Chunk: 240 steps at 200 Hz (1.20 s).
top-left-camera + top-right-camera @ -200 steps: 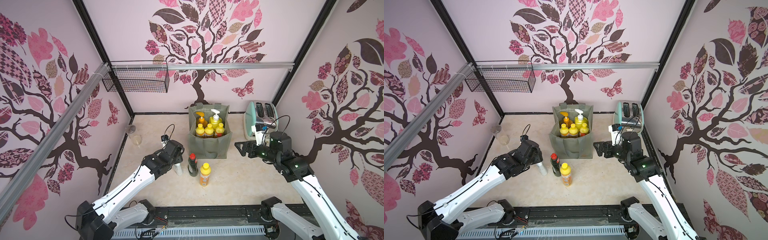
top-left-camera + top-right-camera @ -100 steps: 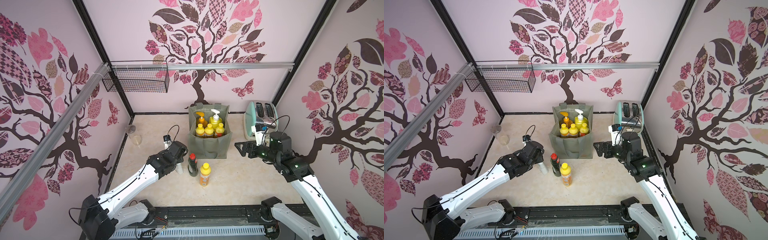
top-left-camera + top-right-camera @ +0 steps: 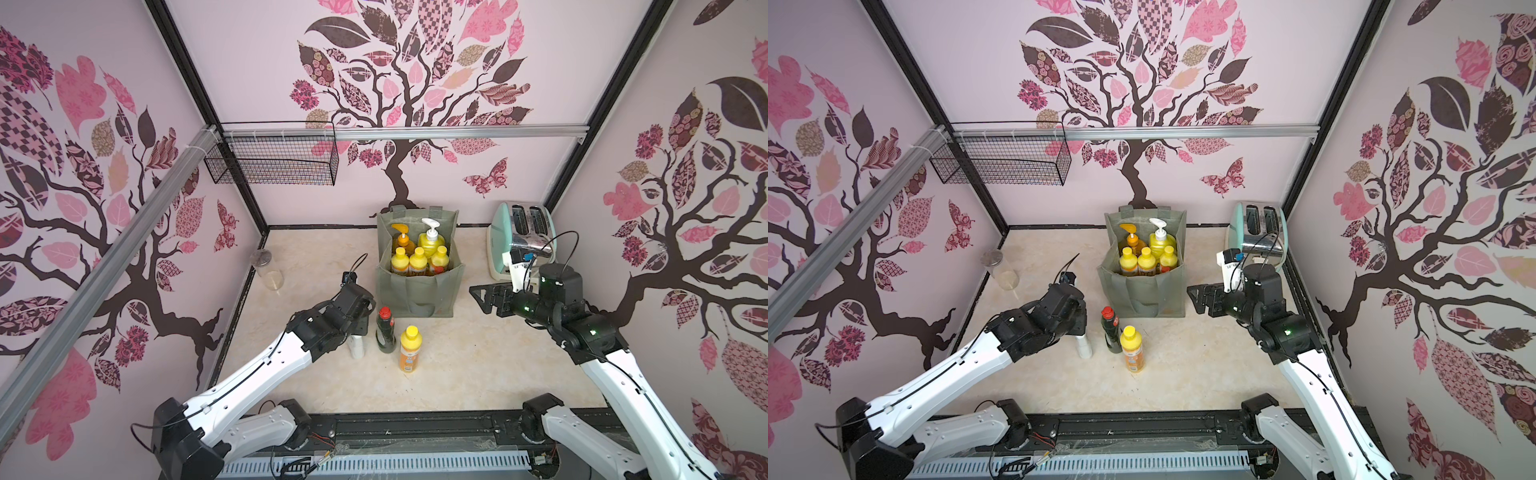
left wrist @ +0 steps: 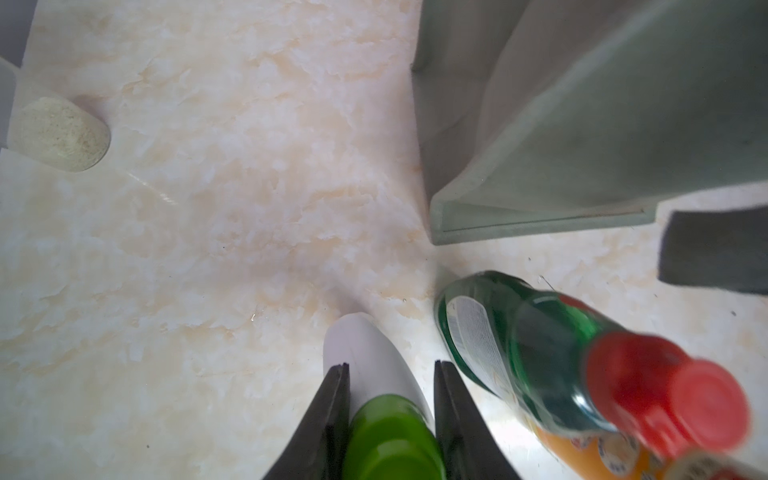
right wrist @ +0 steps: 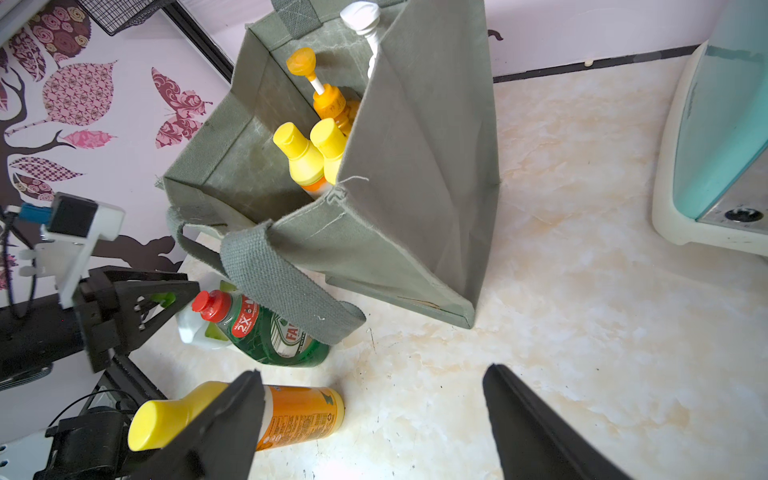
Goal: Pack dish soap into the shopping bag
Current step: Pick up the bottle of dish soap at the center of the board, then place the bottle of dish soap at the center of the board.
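Newly narrowed, left gripper (image 4: 390,365) pinches white bottle (image 4: 361,345) by its green cap (image 4: 390,440) (keeping it upright for bagging); right gripper (image 5: 374,370) idles spread.

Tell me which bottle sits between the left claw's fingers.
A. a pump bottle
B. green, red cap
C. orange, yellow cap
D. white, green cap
D: in the left wrist view the left gripper has a finger on each side of the green cap of the white bottle.
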Tool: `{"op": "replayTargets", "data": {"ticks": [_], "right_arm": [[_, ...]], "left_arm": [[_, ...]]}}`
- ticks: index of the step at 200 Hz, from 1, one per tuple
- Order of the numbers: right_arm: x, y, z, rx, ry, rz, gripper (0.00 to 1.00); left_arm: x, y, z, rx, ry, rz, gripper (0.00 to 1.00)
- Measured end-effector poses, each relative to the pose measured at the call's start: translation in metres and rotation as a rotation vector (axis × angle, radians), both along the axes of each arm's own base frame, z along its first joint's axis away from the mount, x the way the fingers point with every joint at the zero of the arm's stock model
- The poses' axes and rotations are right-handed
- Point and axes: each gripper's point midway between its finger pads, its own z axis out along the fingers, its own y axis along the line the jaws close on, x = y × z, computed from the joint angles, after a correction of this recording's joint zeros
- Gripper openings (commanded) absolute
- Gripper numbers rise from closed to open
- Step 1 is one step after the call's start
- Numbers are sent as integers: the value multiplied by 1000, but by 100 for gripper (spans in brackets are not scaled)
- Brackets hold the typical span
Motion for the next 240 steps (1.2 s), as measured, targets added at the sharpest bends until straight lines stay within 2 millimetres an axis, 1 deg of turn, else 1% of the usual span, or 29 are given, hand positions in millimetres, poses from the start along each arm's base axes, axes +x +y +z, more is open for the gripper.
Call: {"op": "replayTargets", "data": {"ticks": [28, 36, 47, 55, 77, 97, 125, 150, 164, 205, 227, 240], "right_arm": [[-1, 1, 0, 3, 5, 7, 88], [-1, 2, 0, 5, 7, 10, 88], [-2, 2, -1, 6, 9, 14, 87], [-2, 3, -1, 7, 11, 17, 87], [-1, 5, -2, 11, 19, 26, 87], [-1, 6, -3, 15, 24, 31, 87], [-2, 6, -2, 17, 22, 31, 87], [-5, 5, 0, 16, 14, 32, 87], [-6, 5, 0, 16, 12, 33, 88], [-8, 4, -1, 9, 14, 36, 88], [-8, 4, -1, 9, 14, 36, 88], [-8, 4, -1, 9, 14, 36, 88]], "left_arm": [[-12, -6, 31, -36, -61, -134, 0], [-14, -6, 36, -36, -80, -162, 0], [-14, -6, 38, -28, -99, -183, 0], [-13, -7, 36, -18, -109, -191, 0], [-9, -6, 19, 29, -79, -201, 0], [-2, -10, 9, 59, -60, -207, 0], [7, -16, -2, 76, -44, -197, 0], [11, -15, -15, 75, -50, -172, 0], [14, -15, -15, 56, -80, -156, 0], [12, -11, -14, 24, -105, -130, 43], [12, -12, -12, 6, -111, -121, 62], [13, -11, -9, -7, -118, -110, 71]]}}
